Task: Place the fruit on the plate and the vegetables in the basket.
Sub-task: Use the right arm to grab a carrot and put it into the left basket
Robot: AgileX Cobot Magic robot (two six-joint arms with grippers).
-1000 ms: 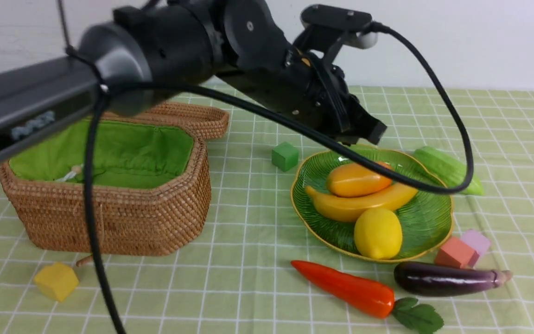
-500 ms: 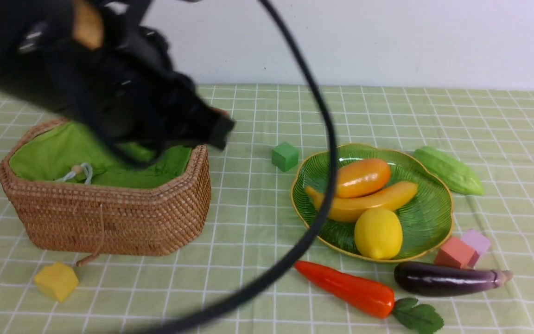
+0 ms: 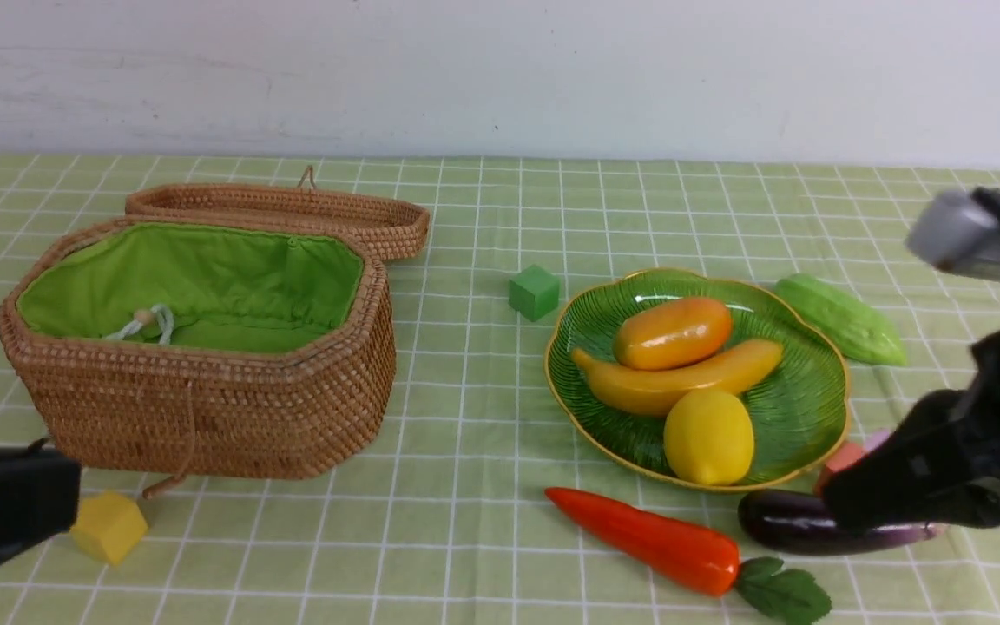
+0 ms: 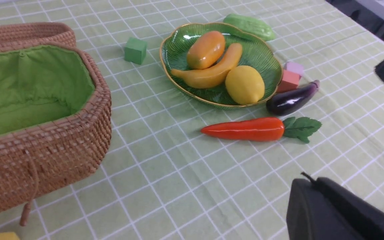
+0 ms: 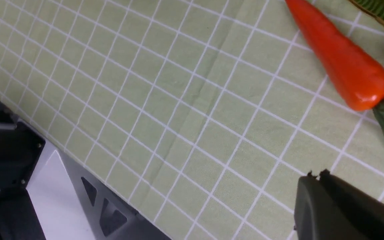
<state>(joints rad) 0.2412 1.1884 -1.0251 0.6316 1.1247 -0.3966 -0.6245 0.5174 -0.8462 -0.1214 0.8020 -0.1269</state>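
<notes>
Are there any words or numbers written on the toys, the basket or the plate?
None can be read. The tan woven wicker basket, the ribbed green glass plate, the glossy yellow toy lemon and the green checked tablecloth all show no writing.

Three cameras on one checked table: one raised in front, two on the wrists

The front view looks forward and slants down from above, across the tablecloth to the wall, with the basket at left and the plate at right. The left wrist view slants down from the basket's side, fairly near, and shares the basket, plate, carrot and eggplant with the front view. The right wrist view looks steeply down, very close, above the tablecloth's edge on the robot's side. It overlaps the other two at the carrot and a sliver of plate rim
</notes>
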